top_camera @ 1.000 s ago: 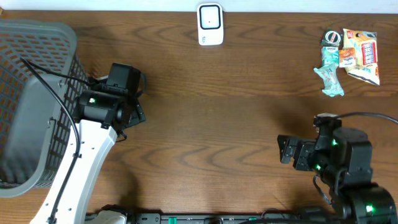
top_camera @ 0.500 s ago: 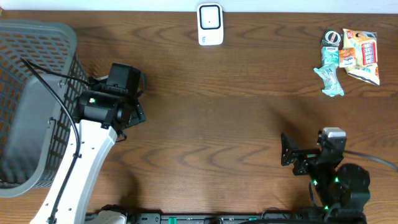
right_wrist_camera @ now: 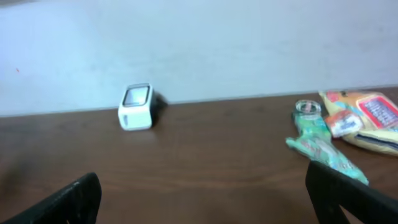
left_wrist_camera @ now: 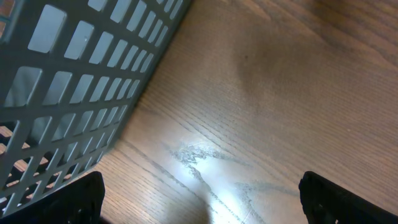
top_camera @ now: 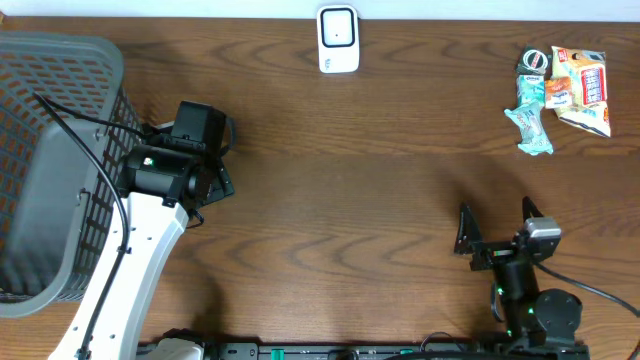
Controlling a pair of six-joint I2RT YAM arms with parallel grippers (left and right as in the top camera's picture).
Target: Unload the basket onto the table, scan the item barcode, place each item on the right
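Note:
A white scanner [top_camera: 338, 38] stands at the table's far edge, also in the right wrist view [right_wrist_camera: 136, 106]. The items lie in a pile at the far right: a teal packet [top_camera: 528, 118], an orange snack bag [top_camera: 583, 90] and a small round container [top_camera: 536, 61]. In the right wrist view the teal packet [right_wrist_camera: 323, 149] and orange bag [right_wrist_camera: 367, 118] lie ahead to the right. My right gripper [top_camera: 497, 225] [right_wrist_camera: 205, 193] is open and empty near the front edge, far from the pile. My left gripper [top_camera: 205, 165] [left_wrist_camera: 202, 199] is open over bare wood beside the basket.
A grey mesh basket [top_camera: 40, 160] fills the left side of the table, its wall [left_wrist_camera: 74, 81] close to my left fingers. A black cable drapes over the basket's rim. Brown wood lies between the two arms.
My right arm has moved a little forward and swung its open gripper round to face the far side. The left arm has not moved.

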